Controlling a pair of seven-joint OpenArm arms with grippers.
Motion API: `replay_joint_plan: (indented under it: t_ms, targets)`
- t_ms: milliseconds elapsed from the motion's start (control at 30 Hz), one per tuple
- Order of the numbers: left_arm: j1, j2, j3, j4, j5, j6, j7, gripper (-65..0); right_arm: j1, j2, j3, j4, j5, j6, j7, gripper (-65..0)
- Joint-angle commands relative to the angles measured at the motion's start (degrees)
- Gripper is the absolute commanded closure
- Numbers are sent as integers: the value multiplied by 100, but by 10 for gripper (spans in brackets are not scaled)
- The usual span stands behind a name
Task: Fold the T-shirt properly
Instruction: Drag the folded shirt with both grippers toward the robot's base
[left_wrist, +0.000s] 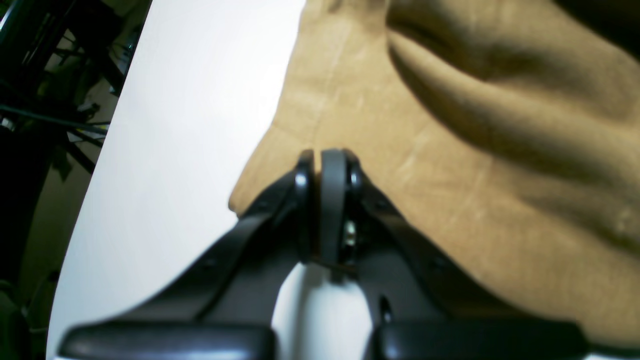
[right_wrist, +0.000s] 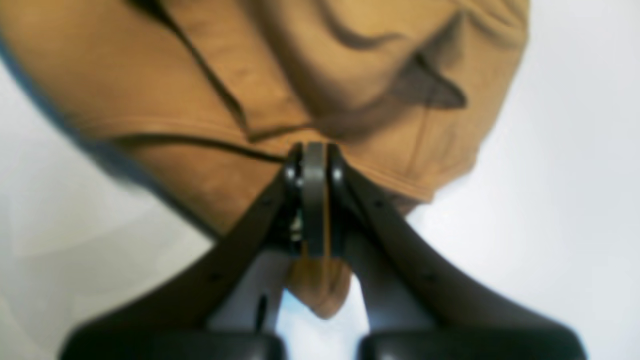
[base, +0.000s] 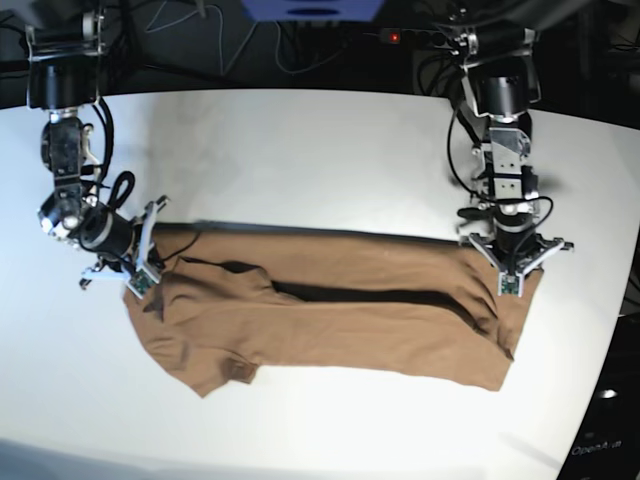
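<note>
Tan-brown cotton of the T-shirt (base: 330, 315) is lying stretched lengthwise across the white table (base: 320, 150), partly folded. I am holding it at both ends: right gripper (right_wrist: 315, 150) jaws are clamping the sleeve end, left gripper (left_wrist: 327, 155) jaws are pinching the hem end. I am judging uneven pulling could slip the thin left pinch or skew the fold.

Right wrist view blurred throughout, T-shirt (right_wrist: 350, 90) folds soft; cut off by the top edge in both wrist views; cloth between left gripper (left_wrist: 325, 165) pads unclear.
</note>
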Motion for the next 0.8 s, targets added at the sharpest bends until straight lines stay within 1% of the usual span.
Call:
replay_joint_plan:
  t_ms: [0,67,233,333,467,600,633,700,767]
  targets:
    - [0,34,19,5,-1,-174,213,-26,101,79,44,-8,49,-27,101,-1]
    - [0,34,19,5,-1,-174,213,-26,109,79,44,-175,49,-27,145,-1]
    - [88,34,10,5,-27,-174,204,-26,66,88,71,-650,49,-27,540,-1]
    - [123,34,19,5,-27,-174,204,-26,-40,88,299,-799,49,-27,681,-1]
    - [255,61,19,23,-27,-174,195,-26,-225,105,651,-764,49,-27,716,-1]
    - [501,131,19,384,-36,-182,195,-26,-453,123,906,-764,49,-27,725,-1]
    - [554,201,19,480,-36,-182,195,-26,-506,123,941,-764,49,-27,743,-1]
    - [747,315,-8,770,-18,-182,230,-26,-655,132,1029,-764,49,-27,962,-1]
    - [967,342,19,1008,-27,-191,230,-26,-831,149,1099,-764,40,-27,1103,-1]
